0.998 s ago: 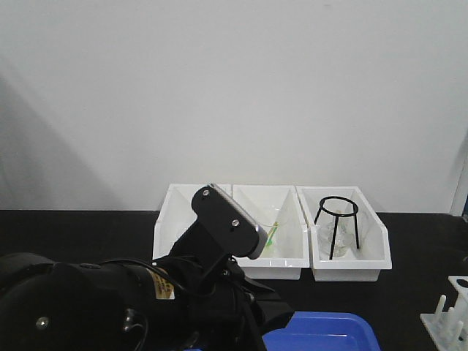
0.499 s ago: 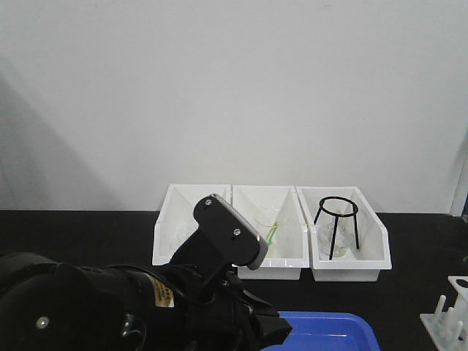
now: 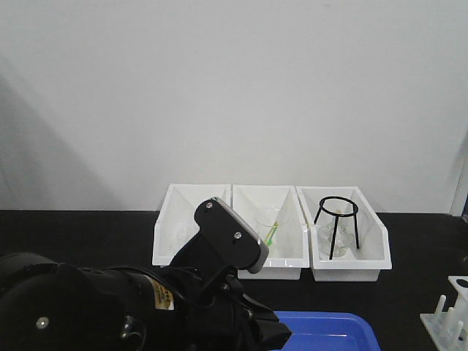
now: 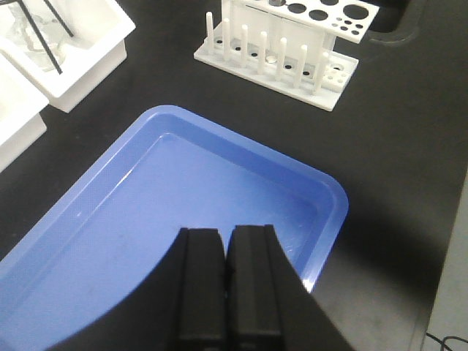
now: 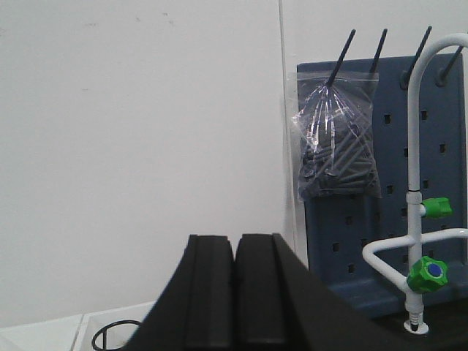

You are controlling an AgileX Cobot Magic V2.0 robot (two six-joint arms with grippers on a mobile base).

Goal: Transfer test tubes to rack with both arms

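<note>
Left gripper (image 4: 225, 274) hung over a blue tray (image 4: 146, 212), jaws pressed together, nothing between them. Right gripper (image 5: 234, 292) pointed at a white wall, jaws likewise closed and empty; a pegboard (image 5: 380, 183) with a bagged bundle (image 5: 338, 142) and a tap with green valves (image 5: 428, 270) stood beside it. Rack (image 4: 289, 44) sat on the dark tabletop (image 4: 395, 146) just past the tray's far corner, pegs toward the tray, its holes seemingly unfilled. Test tubes could not be picked out for certain: only faint glassware showed in the middle white bin (image 3: 268, 234), near a yellow-green dropper (image 3: 273, 232). The right bin (image 3: 349, 245) held a black tripod ring (image 3: 337, 225) over more glass. Judged: tubes would be light, slick, brittle, best taken below the rim with gentle closure. The bin walls, the dropper and neighbouring glass would likely crowd any approach; the tray lay in front of the bins and left of the rack.
</note>
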